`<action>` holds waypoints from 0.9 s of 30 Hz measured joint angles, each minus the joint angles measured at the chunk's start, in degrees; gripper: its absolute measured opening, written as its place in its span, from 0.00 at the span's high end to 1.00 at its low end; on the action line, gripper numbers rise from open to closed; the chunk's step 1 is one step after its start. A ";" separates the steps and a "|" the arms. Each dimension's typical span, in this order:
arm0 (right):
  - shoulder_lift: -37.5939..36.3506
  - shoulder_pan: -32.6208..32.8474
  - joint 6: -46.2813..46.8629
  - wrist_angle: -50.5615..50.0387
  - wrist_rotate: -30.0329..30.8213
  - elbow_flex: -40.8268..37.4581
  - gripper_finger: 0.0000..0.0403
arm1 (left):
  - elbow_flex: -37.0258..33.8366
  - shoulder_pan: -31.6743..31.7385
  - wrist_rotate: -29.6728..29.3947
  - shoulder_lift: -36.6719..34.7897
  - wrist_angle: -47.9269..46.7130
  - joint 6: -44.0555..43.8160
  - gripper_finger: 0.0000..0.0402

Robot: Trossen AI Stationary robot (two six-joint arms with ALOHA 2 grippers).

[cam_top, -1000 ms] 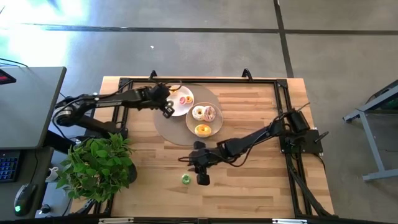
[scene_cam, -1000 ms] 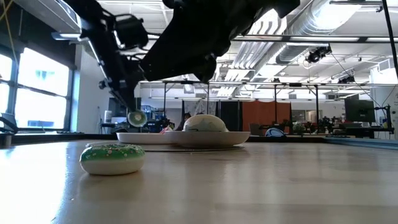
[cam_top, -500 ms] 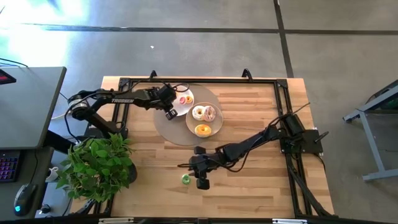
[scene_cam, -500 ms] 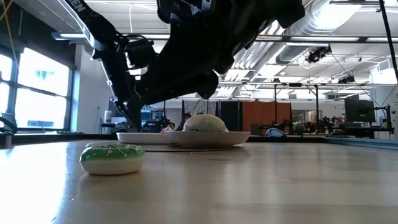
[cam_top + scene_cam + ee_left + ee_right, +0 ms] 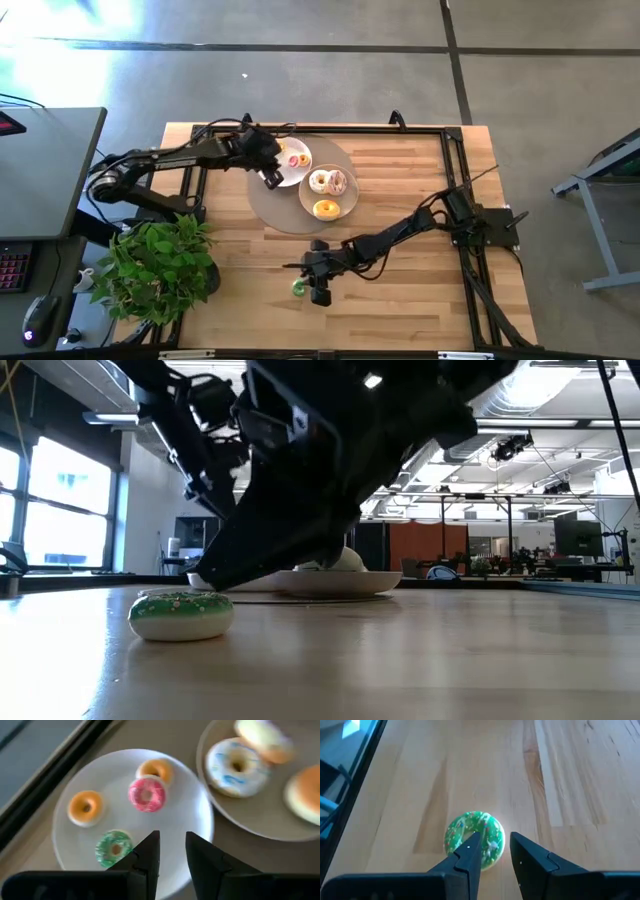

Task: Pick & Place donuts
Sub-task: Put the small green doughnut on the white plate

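The right gripper [image 5: 492, 851], fingers narrowly parted and empty, is hovering over the green donut [image 5: 475, 839], lying flat, hole upward, just ahead.

The left gripper [image 5: 172, 851], also slightly parted, is moving above the white plate [image 5: 190, 835].

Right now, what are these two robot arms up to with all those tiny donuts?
They are gathering toy donuts onto plates. The right pincer hangs just above a green donut lying alone on the wooden table, fingers slightly parted, not yet gripping it. The left pincer moves empty over a white plate that holds four small donuts: two orange, one pink, one green. A second plate beside it holds three larger donuts.
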 joint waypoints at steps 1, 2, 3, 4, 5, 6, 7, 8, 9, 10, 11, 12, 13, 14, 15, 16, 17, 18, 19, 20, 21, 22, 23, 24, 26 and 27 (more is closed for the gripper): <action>0.50 -0.06 0.44 0.73 0.37 0.00 0.76 | -0.03 0.01 1.58 -0.86 -0.32 0.01 0.78; 1.05 -0.14 0.88 0.97 0.72 0.02 0.76 | -0.05 0.02 3.49 -1.84 -0.40 0.02 0.78; 1.55 -0.26 1.66 0.86 0.66 0.02 0.76 | -0.07 0.02 5.44 -2.98 -0.48 -0.01 0.78; 2.31 -0.28 2.53 1.61 -0.10 0.02 0.76 | -0.07 0.02 7.34 -4.21 -0.33 0.04 0.78; 2.96 -0.33 3.33 2.91 -1.30 0.02 0.76 | -0.05 0.03 9.02 -5.57 -0.29 0.03 0.78; 3.38 -0.39 3.39 3.92 -2.63 0.02 0.76 | -0.06 0.07 10.45 -6.97 -0.61 0.02 0.78; 3.88 -0.39 3.38 5.43 -4.07 0.02 0.76 | -0.07 0.06 11.57 -8.29 -0.79 0.03 0.78; 4.29 -0.38 3.38 7.00 -5.15 0.02 0.76 | -0.07 0.05 12.49 -9.68 -0.58 0.04 0.78; 4.52 -0.28 3.38 7.60 -5.39 0.02 0.76 | -0.06 0.07 13.29 -11.15 -0.61 0.02 0.78; 4.58 -0.21 3.35 7.60 -5.37 0.02 0.76 | -0.07 0.07 14.38 -12.53 -0.74 0.02 0.78; 4.58 -0.22 3.20 7.59 -5.46 0.02 0.77 | -0.07 0.10 15.48 -14.01 -0.69 0.01 0.78; 4.58 -0.34 3.11 7.48 -5.64 0.02 0.79 | -0.07 0.10 16.38 -15.63 -0.87 0.01 0.78; 4.58 -0.56 3.09 7.25 -5.88 0.04 0.82 | -0.07 0.09 17.28 -17.26 -1.34 0.00 0.78; 4.58 -0.85 3.09 7.16 -6.51 0.04 0.86 | -0.07 0.09 18.04 -19.05 -1.85 0.00 0.78; 4.58 -1.26 3.04 7.16 -7.77 0.04 0.90 | -0.07 0.09 18.84 -20.77 -2.35 0.00 0.78; 4.55 -1.81 2.59 7.16 -9.62 0.04 0.95 | -0.07 0.09 19.41 -22.52 -3.14 0.00 0.78; 4.55 -2.36 2.01 7.24 -11.59 0.04 0.97 | -0.07 0.09 19.87 -24.33 -4.18 -0.14 0.78; 4.55 -2.93 1.76 7.51 -13.32 0.04 0.98 | -0.07 0.07 19.90 -25.99 -4.90 -0.17 0.78; 4.46 -3.48 1.68 7.87 -14.78 0.02 0.97 | -0.07 0.07 19.86 -27.85 -5.55 -0.19 0.78; 4.08 -4.08 1.62 8.11 -15.60 -0.04 0.96 | -0.07 0.08 19.78 -29.71 -6.62 -0.18 0.78; 3.59 -4.74 1.38 8.58 -16.23 -0.08 0.95 | -0.07 0.09 19.34 -31.68 -7.56 -0.16 0.78; 2.81 -5.50 0.51 9.04 -16.84 0.02 0.95 | -0.07 0.09 18.54 -33.57 -8.15 -0.12 0.78; 1.58 -6.26 -0.71 8.97 -17.02 0.04 0.96 | -0.07 0.11 17.92 -35.50 -8.75 -0.09 0.78; 0.27 -7.20 -2.19 9.10 -16.97 0.05 0.98 | -0.07 0.11 16.94 -37.50 -9.57 -0.06 0.78; -2.66 -9.62 -5.85 9.09 -15.59 0.19 0.99 | -0.09 0.11 15.44 -41.01 -10.16 0.03 0.78; -4.08 -11.01 -7.45 9.01 -13.53 0.22 0.98 | -0.09 0.13 15.00 -42.70 -10.55 0.03 0.78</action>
